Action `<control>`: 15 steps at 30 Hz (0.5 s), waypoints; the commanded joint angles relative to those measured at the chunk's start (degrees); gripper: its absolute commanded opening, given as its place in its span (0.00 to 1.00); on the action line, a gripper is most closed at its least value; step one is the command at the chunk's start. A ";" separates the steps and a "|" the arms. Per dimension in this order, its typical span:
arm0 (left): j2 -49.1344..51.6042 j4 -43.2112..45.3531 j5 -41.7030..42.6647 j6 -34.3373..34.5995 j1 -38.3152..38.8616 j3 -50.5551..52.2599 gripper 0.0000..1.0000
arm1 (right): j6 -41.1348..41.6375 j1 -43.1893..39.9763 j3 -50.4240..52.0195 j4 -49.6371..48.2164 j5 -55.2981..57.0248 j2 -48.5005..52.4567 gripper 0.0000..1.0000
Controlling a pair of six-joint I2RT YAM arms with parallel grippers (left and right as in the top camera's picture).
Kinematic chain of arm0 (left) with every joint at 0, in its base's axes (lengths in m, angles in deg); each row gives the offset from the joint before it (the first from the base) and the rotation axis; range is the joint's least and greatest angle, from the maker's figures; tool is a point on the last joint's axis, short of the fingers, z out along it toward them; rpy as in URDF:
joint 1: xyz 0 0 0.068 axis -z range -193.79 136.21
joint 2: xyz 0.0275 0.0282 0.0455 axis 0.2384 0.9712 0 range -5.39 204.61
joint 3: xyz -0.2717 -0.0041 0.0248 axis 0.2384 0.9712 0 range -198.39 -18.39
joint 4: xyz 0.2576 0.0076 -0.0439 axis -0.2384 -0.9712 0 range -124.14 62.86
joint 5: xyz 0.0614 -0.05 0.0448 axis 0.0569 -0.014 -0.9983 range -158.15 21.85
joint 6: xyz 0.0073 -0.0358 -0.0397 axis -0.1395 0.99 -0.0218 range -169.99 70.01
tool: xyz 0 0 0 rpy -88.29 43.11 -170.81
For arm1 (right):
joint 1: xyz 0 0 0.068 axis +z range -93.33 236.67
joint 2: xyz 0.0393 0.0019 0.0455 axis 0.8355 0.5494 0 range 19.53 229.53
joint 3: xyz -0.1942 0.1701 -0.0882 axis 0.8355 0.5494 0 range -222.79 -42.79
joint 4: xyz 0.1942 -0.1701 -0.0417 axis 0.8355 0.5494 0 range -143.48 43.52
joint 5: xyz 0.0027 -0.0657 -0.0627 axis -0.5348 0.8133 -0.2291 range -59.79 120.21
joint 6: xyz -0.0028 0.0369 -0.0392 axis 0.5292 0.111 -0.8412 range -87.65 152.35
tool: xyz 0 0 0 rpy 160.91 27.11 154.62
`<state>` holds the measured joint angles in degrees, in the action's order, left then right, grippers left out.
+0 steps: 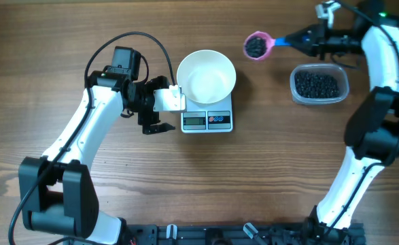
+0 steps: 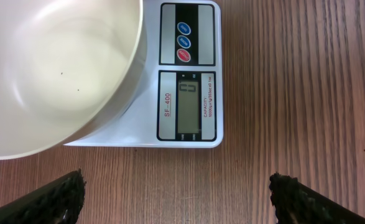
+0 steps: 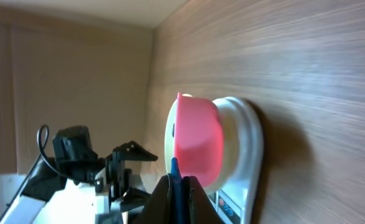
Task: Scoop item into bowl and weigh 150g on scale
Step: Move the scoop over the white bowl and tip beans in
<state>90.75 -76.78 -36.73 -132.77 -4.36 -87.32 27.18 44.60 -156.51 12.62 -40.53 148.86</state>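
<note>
Your table (image 1: 117, 204) carries everything. Your left fingers (image 2: 64, 196) stand spread as wide as they go, holding nothing, just beside the scale (image 1: 207, 120) on its display side. The scale sits mid-table with the white bowl (image 1: 206, 76) on its platform. The bowl is empty bar two tiny specks, and the left wrist view shows the display at zero. Well off to the right, the clear tub (image 1: 293, 85) holds most of the black beans (image 1: 318, 85). Your right fingers (image 3: 160, 205) are clamped tight on the blue handle (image 1: 281, 42) of the pink scoop (image 1: 247, 47), which is loaded and sits between tub and bowl.

Treat the beans as light, hard and loose. They will likely roll and bounce, so keep the scoop level and tip slowly. The handle looks the only sensible hold. From the right wrist, the scoop's wall hides its load, and the handle is mostly hidden. Overhead, the display is too small to read.
</note>
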 commanded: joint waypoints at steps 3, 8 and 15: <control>0.66 -0.04 1.29 0.55 0.11 0.37 1.00 | 0.66 6.58 -0.15 -3.54 -2.82 0.57 0.04; 0.66 -0.04 1.29 0.55 0.11 0.37 1.00 | -0.22 11.19 -0.17 -7.67 -2.84 0.57 0.04; 0.66 -0.04 1.29 0.55 0.09 0.37 1.00 | -0.85 14.93 -0.35 -10.97 0.85 -0.15 0.04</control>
<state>90.75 -76.81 -36.73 -132.77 -4.36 -87.32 27.57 58.56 -156.51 2.09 -40.51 148.86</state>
